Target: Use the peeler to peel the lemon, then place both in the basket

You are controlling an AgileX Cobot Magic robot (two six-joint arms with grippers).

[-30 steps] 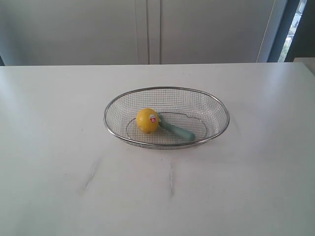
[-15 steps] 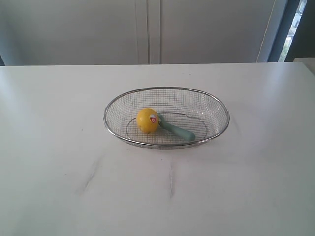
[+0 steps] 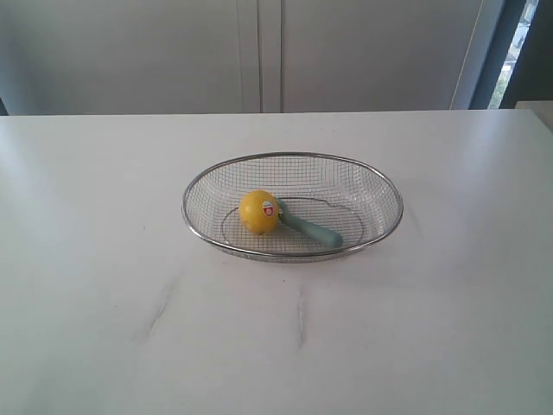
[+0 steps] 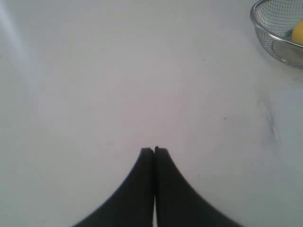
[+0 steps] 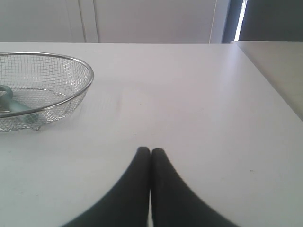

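The yellow lemon [image 3: 259, 212] with its red-and-white sticker lies inside the wire-mesh basket [image 3: 384, 186] at the middle of the white table. The teal peeler [image 3: 311, 228] lies in the basket too, its head against the lemon's right side. Neither arm shows in the exterior view. My left gripper [image 4: 154, 150] is shut and empty over bare table, with the basket [image 4: 265, 35] and a sliver of lemon [image 4: 298, 32] far off at the frame's corner. My right gripper [image 5: 151, 151] is shut and empty, well apart from the basket [image 5: 80, 64], where the peeler [image 5: 12, 105] shows through the mesh.
The white table [image 3: 104, 259] carries faint grey scuff marks [image 3: 160, 307] in front of the basket. A pale cabinet wall [image 3: 259, 52] stands behind the table. The table's right edge [image 5: 265, 80] shows in the right wrist view.
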